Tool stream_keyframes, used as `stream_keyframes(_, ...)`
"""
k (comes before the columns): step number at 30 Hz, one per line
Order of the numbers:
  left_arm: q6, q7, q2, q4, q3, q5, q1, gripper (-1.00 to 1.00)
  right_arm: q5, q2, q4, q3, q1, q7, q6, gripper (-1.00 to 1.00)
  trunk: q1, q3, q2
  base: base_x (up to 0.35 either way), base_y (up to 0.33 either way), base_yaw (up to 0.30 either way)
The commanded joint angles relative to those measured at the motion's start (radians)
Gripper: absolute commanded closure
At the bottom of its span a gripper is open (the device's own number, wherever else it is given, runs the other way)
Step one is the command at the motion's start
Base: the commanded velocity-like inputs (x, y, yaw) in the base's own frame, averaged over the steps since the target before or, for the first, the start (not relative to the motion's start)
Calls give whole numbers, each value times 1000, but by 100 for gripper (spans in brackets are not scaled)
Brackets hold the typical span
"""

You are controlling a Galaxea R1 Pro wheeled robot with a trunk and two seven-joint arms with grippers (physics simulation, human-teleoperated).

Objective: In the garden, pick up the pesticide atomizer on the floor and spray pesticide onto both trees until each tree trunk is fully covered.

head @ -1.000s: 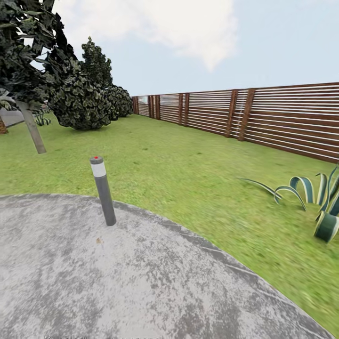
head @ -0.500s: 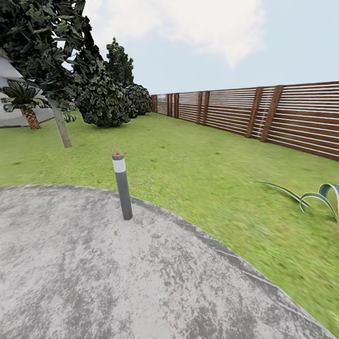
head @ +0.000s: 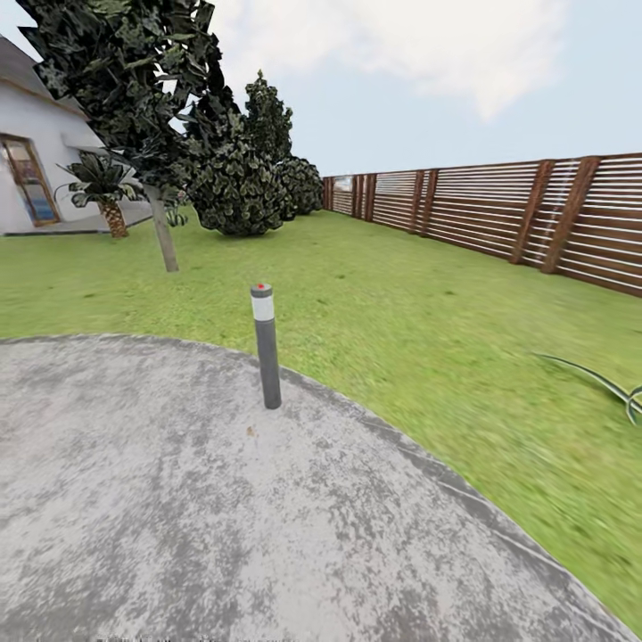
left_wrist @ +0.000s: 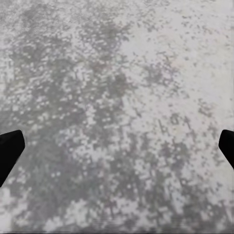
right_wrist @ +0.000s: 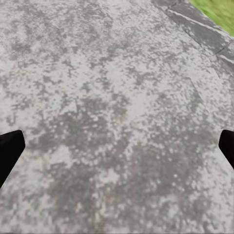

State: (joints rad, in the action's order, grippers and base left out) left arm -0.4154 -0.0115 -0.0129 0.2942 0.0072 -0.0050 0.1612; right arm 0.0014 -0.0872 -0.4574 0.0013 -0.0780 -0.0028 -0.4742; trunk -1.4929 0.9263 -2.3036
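Note:
The pesticide atomizer is out of view. A tree (head: pixel 134 80) with a dark leafy crown and a bare, slightly leaning grey trunk (head: pixel 164 236) stands on the lawn at the far left of the head view. My left gripper (left_wrist: pixel 117 151) hangs open over mottled grey paving, its black fingertips (left_wrist: pixel 9 148) far apart and nothing between them. My right gripper (right_wrist: pixel 117 151) is open as well above the same paving, near its edge with the grass (right_wrist: pixel 219 9).
A grey bollard light (head: pixel 266 346) stands on the rim of the round paved area (head: pixel 223 517). Green lawn (head: pixel 401 321) stretches to a brown slat fence (head: pixel 535 214). Dark bushes (head: pixel 236 183), a short palm (head: pixel 107 192) and a white house (head: pixel 27 169) lie far left.
The head view has swung left: bollard, tree and fence all shifted right in the picture. The house and palm came into view and the striped plant slid off the right edge.

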Motion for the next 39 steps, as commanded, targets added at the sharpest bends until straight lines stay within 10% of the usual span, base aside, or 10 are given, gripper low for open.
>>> stream_keyframes(1,-3,-1,0,-1,0,-1,1,-100,0,0,0,0,0,0,-3,-100,0,1,0,0,0,267)
stream_keyframes(39,-3,-1,1,-1,0,-1,1,-100,0,1,0,0,0,0,-3,-100,0,3,0,0,0,274)
